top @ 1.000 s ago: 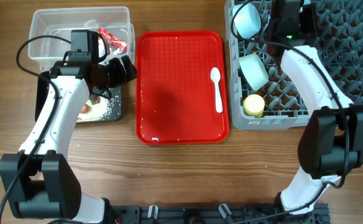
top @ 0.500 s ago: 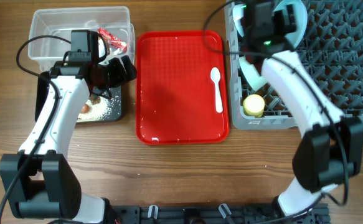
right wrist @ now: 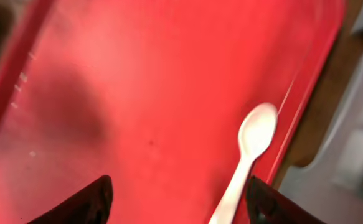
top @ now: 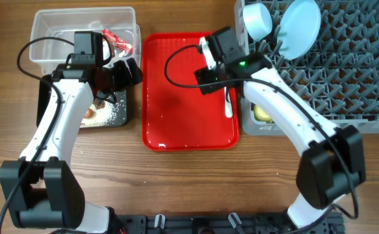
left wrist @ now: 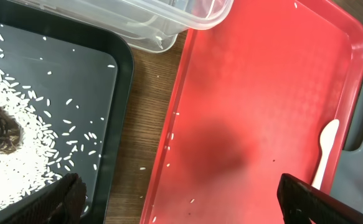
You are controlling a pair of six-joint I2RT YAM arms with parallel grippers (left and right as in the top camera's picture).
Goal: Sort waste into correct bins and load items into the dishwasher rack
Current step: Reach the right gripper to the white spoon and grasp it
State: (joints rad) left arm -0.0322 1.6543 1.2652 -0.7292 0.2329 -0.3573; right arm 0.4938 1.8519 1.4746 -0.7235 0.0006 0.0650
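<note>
Wooden tabletop carried a red tray, with the white spoon lying along its right edge. Above the tray hung the right gripper, fingers spread and empty. At the tray's left edge the left gripper was likewise spread, beside the black bin of rice. Right of the tray, the rack held a plate.

A flat red tray, rectangular with rounded corners and a raised rim (its surface looks finely textured in the left wrist view), lies at the middle of a brown wooden counter with visible grain.
</note>
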